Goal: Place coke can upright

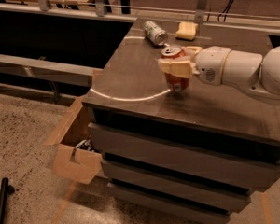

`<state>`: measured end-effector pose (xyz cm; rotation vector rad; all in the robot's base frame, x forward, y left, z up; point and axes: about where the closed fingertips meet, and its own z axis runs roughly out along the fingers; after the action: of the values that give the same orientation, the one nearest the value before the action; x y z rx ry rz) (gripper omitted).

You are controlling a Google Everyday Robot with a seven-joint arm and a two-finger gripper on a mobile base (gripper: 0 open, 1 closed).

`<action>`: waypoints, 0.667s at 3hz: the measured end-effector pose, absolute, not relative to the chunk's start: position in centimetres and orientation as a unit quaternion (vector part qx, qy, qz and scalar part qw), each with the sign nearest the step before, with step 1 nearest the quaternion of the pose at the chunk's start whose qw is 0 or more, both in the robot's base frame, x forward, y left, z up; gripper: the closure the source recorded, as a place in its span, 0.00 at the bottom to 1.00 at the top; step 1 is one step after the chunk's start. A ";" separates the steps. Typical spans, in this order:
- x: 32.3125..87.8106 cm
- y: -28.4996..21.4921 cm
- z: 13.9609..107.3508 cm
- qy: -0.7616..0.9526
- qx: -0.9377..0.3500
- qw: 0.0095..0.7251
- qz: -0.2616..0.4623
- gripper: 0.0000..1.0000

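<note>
Nearest is the speckled floor (28, 139). On it, an open cardboard box (77, 160) leans against the near left corner of the table (130, 73). The table is a dark, flat-topped block with stacked drawer fronts (177, 157) on its near face. A pale arc (130, 97) curves across the top close to the near edge.

Just beyond that arc, about mid-depth on the table, is the coke can (177, 82). The end effector (176, 69) is clenched on it: a beige finger (175, 67) crosses the near side of the can's body at mid height, with the second finger behind it on the far side. The white arm (233, 69) reaches in from the right, roughly level with the table top. So the can lies directly within the grasp, not off to either side.

The can's long axis is close to vertical. Its silver top faces up and leans slightly to the left, and its red base is at or just above the surface. Whether the base touches the table cannot be told from here.

By my judgement the task is nearly done. What is left depends on that axis: bring it fully vertical, settle the base flat, then spread the fingers without dragging the can sideways. A release while the can leans could tip it.

Farther back, well apart from the grasp, a silver can (155, 32) lies on its side near the far edge. A pale yellow block (186, 31) sits just to its right.
</note>
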<state>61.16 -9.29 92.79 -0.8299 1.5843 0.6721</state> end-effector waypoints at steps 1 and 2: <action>62.7 -10.7 94.9 0.638 -0.320 0.646 0.270 1.00; 63.1 -11.3 95.6 0.624 -0.306 0.669 0.262 1.00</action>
<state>63.10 -11.34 95.60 -0.6904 1.4079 0.5900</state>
